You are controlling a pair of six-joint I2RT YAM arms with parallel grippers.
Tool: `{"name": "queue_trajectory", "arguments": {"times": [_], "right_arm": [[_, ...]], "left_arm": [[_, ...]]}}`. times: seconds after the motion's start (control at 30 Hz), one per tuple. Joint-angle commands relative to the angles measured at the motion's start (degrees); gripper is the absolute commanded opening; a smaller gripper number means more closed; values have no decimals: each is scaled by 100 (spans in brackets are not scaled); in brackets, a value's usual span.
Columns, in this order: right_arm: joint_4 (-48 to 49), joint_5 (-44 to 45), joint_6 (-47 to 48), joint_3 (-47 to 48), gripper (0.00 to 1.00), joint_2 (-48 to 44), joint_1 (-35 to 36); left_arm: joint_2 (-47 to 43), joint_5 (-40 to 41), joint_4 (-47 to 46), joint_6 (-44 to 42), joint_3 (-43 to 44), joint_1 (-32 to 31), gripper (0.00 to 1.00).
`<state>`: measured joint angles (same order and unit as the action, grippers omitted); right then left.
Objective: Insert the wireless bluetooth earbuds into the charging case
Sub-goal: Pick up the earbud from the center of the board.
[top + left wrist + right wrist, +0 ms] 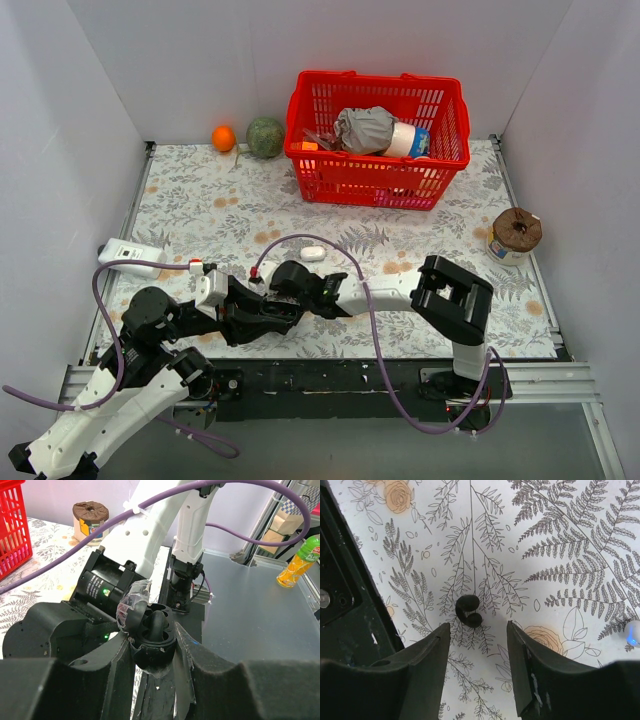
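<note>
My left gripper (154, 647) is shut on an open black charging case (150, 652), held above the table's near edge. One glossy black earbud (159, 621) sits in the case's wells, and the lid (131, 611) is tipped back. My right gripper (477, 630) is open and points down at the floral cloth. A second black earbud (469, 611) lies on the cloth just beyond its fingertips (440, 635), centred on the gap and untouched. In the top view both grippers meet at the near middle, left (272, 312) and right (288, 276). The earbuds are hidden there.
A small white oval piece (313, 253) lies just beyond the right gripper. A red basket (377, 170) of items stands at the back, with an orange (223, 138) and a green ball (265, 137) to its left. A brown-lidded jar (516, 236) stands at right, a white device (128, 255) at left.
</note>
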<state>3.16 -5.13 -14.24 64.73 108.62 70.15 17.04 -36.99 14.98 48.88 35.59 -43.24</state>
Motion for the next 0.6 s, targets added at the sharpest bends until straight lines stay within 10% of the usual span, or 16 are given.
{"name": "queue_trajectory", "arguments": {"times": [0.0, 0.57], "right_arm": [[370, -164, 228, -31, 57, -447, 104], [150, -244, 343, 277, 56, -69, 324]], "left_arm": [[-43, 43, -127, 25, -61, 0, 0], [-69, -10, -171, 130, -114, 0, 0]]}}
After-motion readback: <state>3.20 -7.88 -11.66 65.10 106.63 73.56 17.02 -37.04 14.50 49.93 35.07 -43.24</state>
